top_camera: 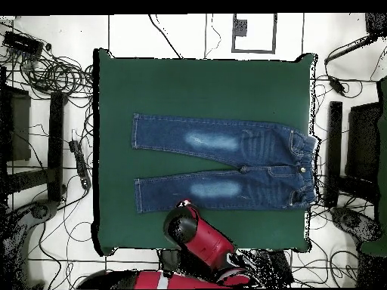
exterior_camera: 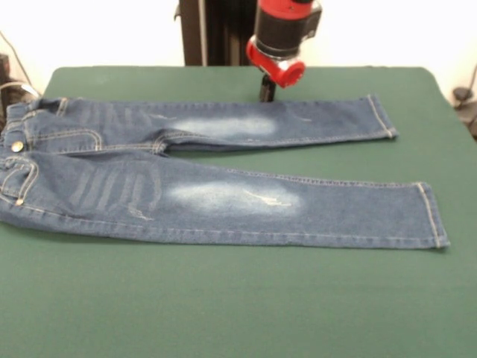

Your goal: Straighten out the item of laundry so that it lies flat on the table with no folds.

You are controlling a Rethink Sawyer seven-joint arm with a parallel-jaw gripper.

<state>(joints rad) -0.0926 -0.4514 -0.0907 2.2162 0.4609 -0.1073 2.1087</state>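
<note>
No writing, label, brand mark, number or sign can be read in either view — not on the jeans (exterior_camera: pixel 209 179), not on the table (exterior_camera: pixel 223 298), not on the red and black arm (top_camera: pixel 200 242).

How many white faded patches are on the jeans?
2. One patch is on the far leg of the jeans, near the gripper. The other patch is on the near leg. The underside is hidden.

The jeans (exterior_camera: pixel 216 183) are showing blue denim with faded whitish thigh patches and tan stitching, lying against the plain dark green surface (exterior_camera: pixel 238 306). The arm (exterior_camera: pixel 283 33) is showing red and black.
</note>
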